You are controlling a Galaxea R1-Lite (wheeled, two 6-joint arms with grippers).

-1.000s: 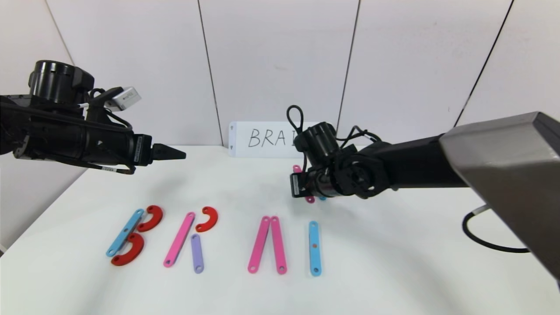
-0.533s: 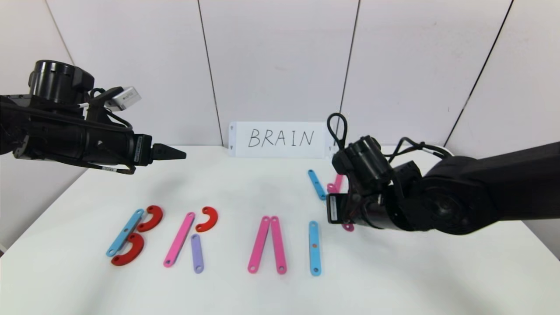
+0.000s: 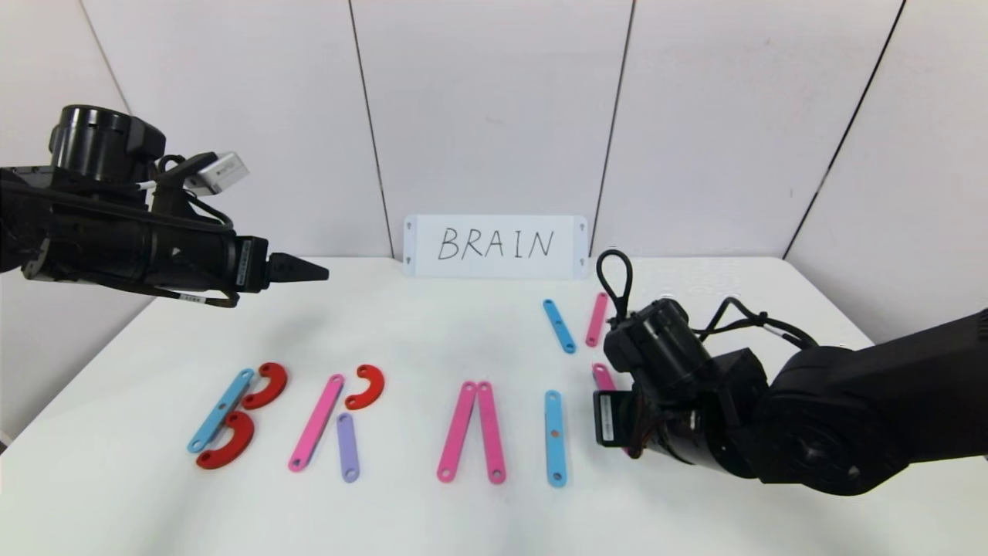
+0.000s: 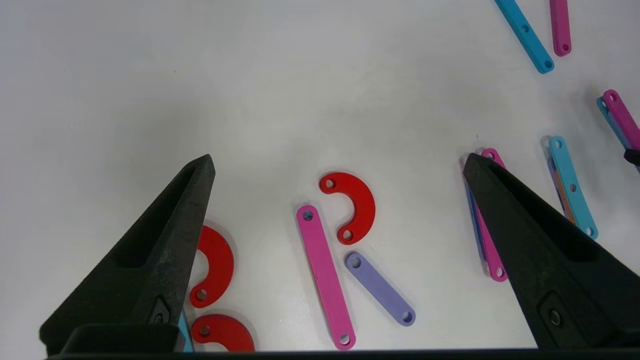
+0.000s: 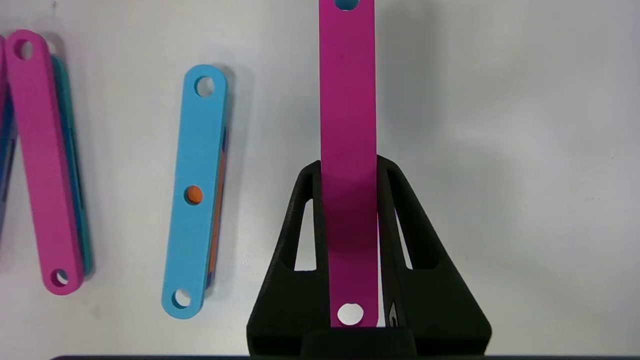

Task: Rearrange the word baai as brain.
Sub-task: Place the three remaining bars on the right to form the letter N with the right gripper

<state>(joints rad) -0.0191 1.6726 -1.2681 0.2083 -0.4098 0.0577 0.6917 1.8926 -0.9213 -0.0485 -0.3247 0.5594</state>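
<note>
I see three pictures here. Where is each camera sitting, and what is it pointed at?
Head view: from the robot's head, looking forward and down at the table, the plastic letters and the BRAIN card; both arms show.
Left wrist view: on the raised left arm, looking down past the open left hand at the letters.
Right wrist view: on the low right arm, looking along the right hand, shut on a pink bar.
Shared: the blue I bar appears in the head and right wrist views.
</note>
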